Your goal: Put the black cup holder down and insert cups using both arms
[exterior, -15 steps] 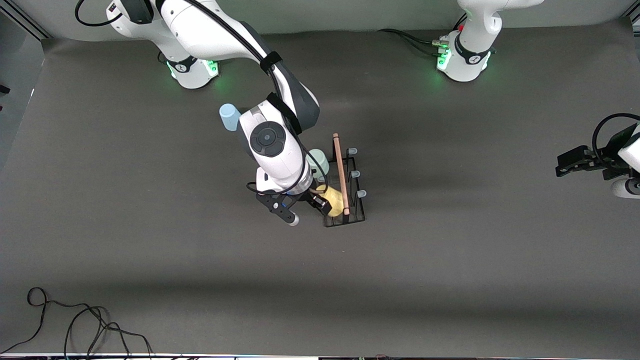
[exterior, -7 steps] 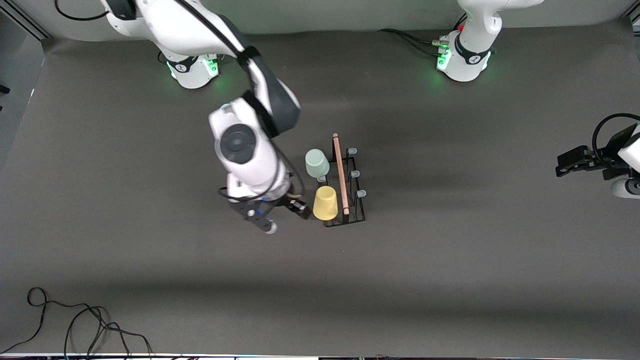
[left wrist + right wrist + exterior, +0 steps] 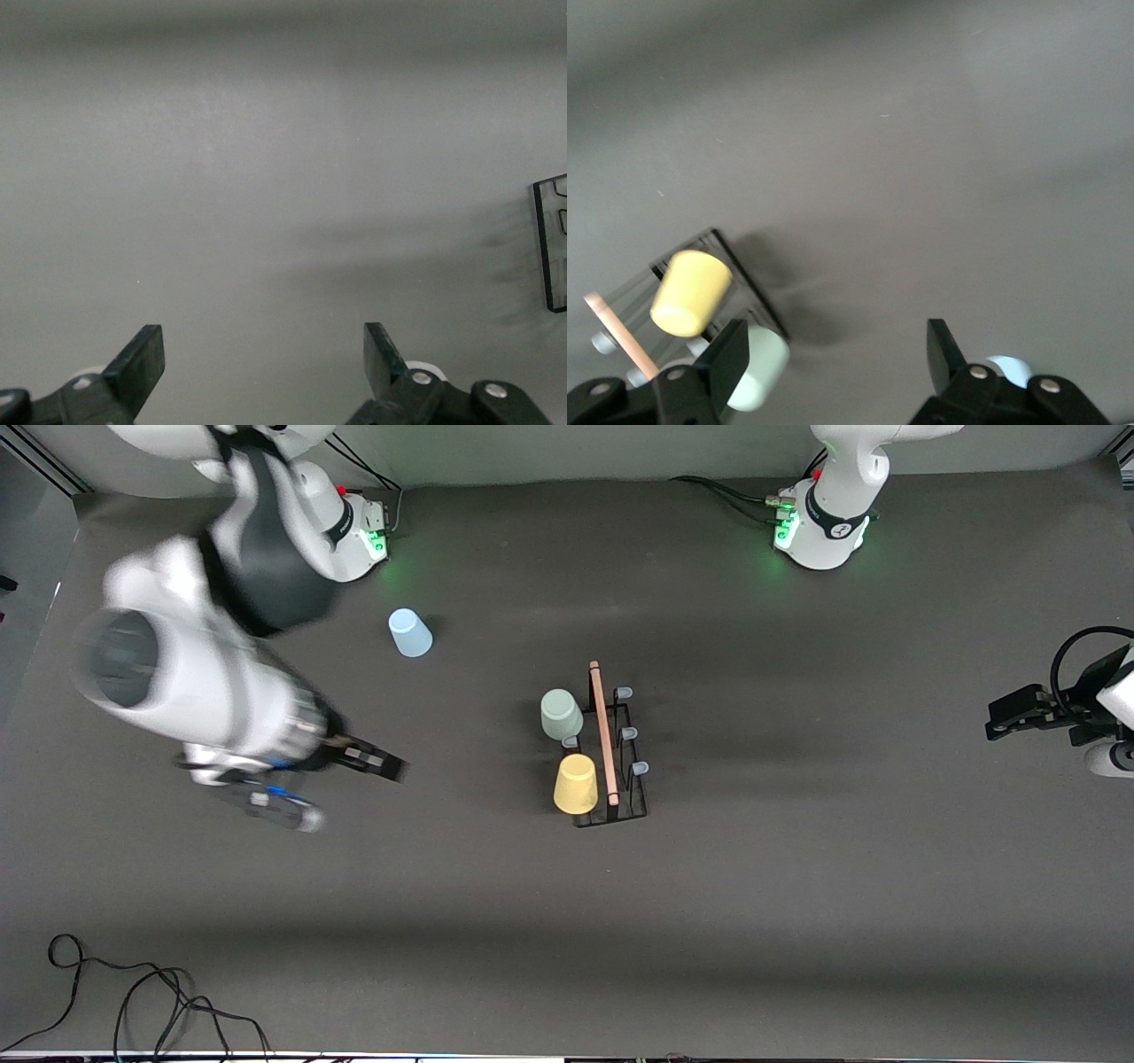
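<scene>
— How far along is the job?

— The black wire rack (image 3: 611, 757) stands mid-table, wooden handle on top. The green cup (image 3: 562, 715) and yellow cup (image 3: 576, 784) sit upside down on its pegs; the blue cup (image 3: 410, 633) waits on the mat, nearer the right arm's base.

— And the grippers?

— The right gripper (image 3: 328, 784), over bare mat toward its own end, is spread and empty. The left gripper (image 3: 1010, 717) waits at the table's edge, also spread and empty.
</scene>
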Controlling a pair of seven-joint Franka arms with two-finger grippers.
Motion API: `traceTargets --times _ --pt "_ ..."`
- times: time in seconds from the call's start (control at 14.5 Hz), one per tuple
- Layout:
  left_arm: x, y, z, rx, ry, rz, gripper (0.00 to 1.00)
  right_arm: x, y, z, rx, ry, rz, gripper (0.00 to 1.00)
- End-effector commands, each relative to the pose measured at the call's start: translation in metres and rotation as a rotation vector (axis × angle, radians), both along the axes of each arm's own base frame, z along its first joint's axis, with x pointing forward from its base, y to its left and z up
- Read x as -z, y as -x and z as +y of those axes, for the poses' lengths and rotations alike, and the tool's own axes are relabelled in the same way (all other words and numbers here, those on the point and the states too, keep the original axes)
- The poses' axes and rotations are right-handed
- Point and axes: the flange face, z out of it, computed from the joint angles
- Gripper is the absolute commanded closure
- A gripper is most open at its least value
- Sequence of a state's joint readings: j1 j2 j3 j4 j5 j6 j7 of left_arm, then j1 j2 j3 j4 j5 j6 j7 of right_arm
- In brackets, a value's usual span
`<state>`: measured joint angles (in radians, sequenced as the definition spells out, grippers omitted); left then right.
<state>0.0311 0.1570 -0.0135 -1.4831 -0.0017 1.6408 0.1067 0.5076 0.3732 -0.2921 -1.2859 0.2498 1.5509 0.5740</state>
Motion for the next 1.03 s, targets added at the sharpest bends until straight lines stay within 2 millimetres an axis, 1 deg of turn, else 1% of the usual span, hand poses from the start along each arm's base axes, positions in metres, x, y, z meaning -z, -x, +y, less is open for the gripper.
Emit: traceTargets --times 0.0,0.14,0.21,0.28,0.41,0.48,0.55,0.62,0.76,0.96 --pt "-0.002 0.002 -0.001 0.007 -0.016 -0.013 0.00 -0.037 0.015 -0.068 -0.098 -0.016 0.018 0.08" --pt "-0.001 0.002 -0.001 0.007 -0.016 -0.007 0.00 -0.060 0.027 -0.111 -0.120 -0.012 0.023 0.06" --pt "0.000 0.002 -0.002 0.007 -0.018 -0.004 0.00 -0.071 0.034 -0.126 -0.149 -0.003 0.023 0.00" --pt "0.001 0.003 -0.001 0.006 -0.018 0.000 0.00 -0.079 0.039 -0.144 -0.188 0.019 0.020 0.00" --pt "0.001 0.004 -0.001 0.006 -0.018 0.004 0.00 -0.088 0.047 -0.172 -0.238 0.031 0.025 0.00" --pt "0.002 0.004 -0.001 0.006 -0.018 0.006 0.00 -0.088 0.048 -0.184 -0.249 0.046 0.027 0.00" --pt "0.001 0.005 0.000 0.004 -0.018 0.004 0.00 -0.087 0.049 -0.192 -0.267 0.065 0.033 0.00" --pt "0.001 0.005 0.000 0.006 -0.018 0.006 0.00 -0.086 0.049 -0.195 -0.270 0.076 0.038 0.00" --pt "0.000 0.005 -0.001 0.006 -0.018 0.003 0.00 -0.084 0.049 -0.207 -0.249 0.075 0.044 0.00" --pt "-0.001 0.006 -0.001 0.006 -0.018 0.003 0.00 -0.084 0.050 -0.210 -0.246 0.077 0.044 0.00"
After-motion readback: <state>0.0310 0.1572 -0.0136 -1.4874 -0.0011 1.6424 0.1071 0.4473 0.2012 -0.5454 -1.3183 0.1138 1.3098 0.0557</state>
